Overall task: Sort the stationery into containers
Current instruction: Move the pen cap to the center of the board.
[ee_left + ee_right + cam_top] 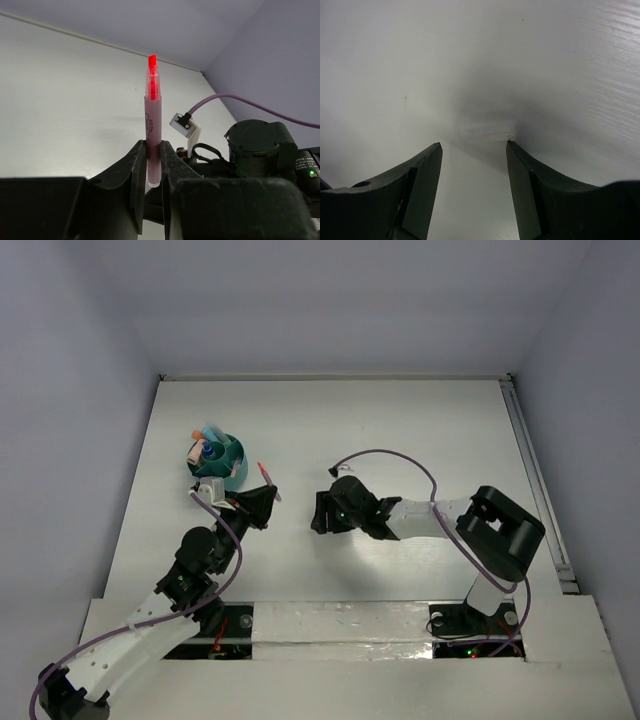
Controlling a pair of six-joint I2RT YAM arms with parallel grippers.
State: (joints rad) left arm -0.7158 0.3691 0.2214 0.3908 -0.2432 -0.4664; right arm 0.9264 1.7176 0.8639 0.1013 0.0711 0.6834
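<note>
Teal plastic marks the goal in the top view: one round teal pot (218,454) stands on the white bench (400,420), left of centre. Stationery already pokes out of it, a blue-capped piece and a few pink and orange ends, too crowded to count surely. Just beside the pot, on its near right, the left pincer (260,504) grips one pink marker (266,478). The right pincer (325,512) hangs well apart over a clear cap on the bench.

From the left wrist, the left pincer (153,165) is clamped on the lower barrel of the pink marker (153,125), with the red tip pointing away from the fingers. The step in hand looks like picking up the clear cap with the right pincer while the left holds the marker still. To put the marker in the pot afterwards, I would line the protruding end over a free compartment and lower it until that end is inside the wall. Only then would I let go, so it neither tips the pot nor snags the pens already inside.

From the right wrist, the right pincer (474,165) stands wide open above the bench, holding nothing.
</note>
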